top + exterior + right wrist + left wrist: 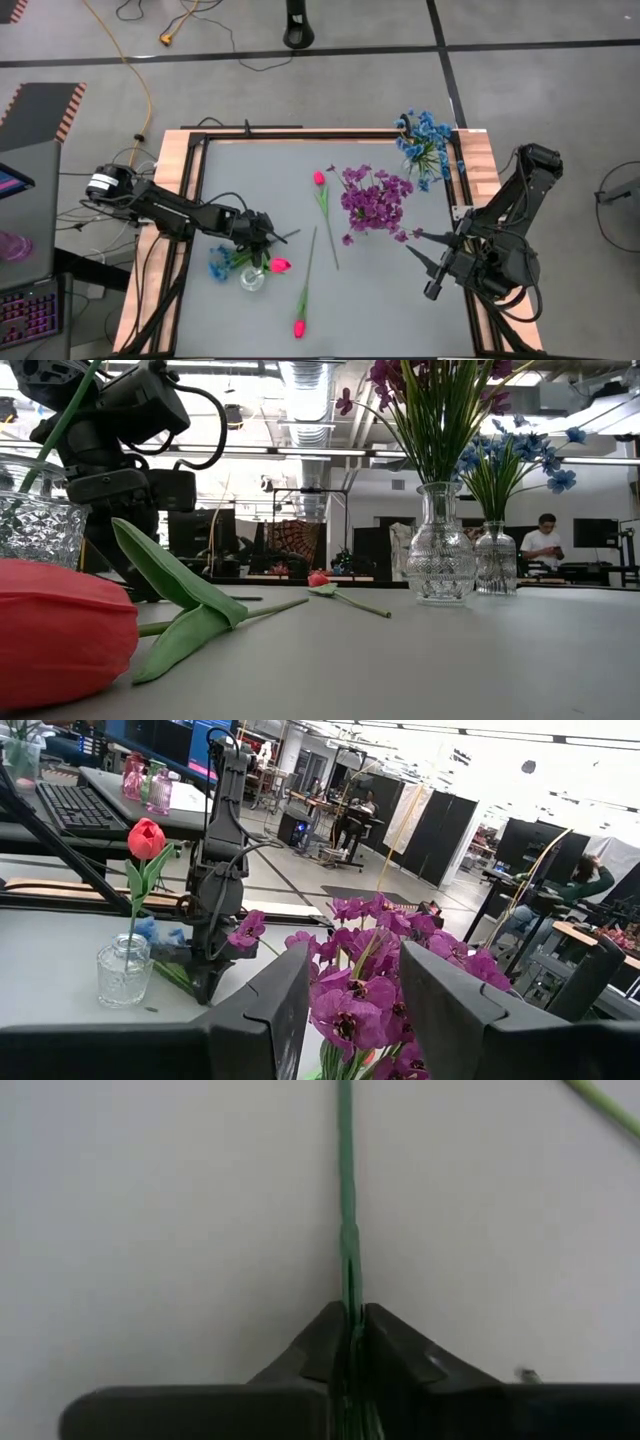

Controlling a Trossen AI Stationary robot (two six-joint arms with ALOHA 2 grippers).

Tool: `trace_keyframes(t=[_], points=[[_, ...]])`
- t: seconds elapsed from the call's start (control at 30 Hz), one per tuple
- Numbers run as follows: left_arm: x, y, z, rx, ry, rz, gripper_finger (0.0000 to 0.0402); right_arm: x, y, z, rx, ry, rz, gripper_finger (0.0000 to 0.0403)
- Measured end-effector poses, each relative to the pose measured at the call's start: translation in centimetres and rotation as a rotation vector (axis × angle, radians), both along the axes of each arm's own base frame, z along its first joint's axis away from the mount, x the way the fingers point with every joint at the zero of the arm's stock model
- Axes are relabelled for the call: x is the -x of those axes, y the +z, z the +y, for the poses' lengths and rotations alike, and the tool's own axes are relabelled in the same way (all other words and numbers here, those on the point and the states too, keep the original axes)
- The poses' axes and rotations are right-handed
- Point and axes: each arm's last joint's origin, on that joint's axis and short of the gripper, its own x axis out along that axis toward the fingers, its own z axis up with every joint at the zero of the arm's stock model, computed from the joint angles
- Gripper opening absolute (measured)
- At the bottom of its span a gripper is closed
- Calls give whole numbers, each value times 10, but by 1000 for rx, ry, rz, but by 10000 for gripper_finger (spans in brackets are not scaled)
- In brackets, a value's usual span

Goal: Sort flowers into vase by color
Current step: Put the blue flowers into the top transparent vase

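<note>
Two arms, one stem caught

Left gripper (350,1342) jaws pinch a green stem (346,1200) by the small vase (251,277) near the bench's (390,300) left edge; right gripper (424,265) jaws gape beside the purple flowers (377,198).

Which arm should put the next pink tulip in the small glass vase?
Left. The left gripper is already shut on a thin green stem beside the small glass vase; the right gripper waits open by the purple flowers.

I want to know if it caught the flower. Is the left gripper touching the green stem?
Touching. In the left wrist view, the left gripper has its two dark fingers pressed together on the thin green stem, with no gap.
</note>
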Motion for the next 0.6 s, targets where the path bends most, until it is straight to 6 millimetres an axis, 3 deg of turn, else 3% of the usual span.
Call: trace_keyframes(t=[0.13, 0.4, 0.6], points=[[0, 0, 0, -3, 2, -4, 6, 0, 0, 0, 0, 0, 0, 182], [-1, 1, 0, -20, 7, -11, 8, 0, 0, 0, -2, 0, -1, 182], [-8, 12, 2, -134, -40, 22, 9, -3, 0, -2, -53, -17, -31, 182]])
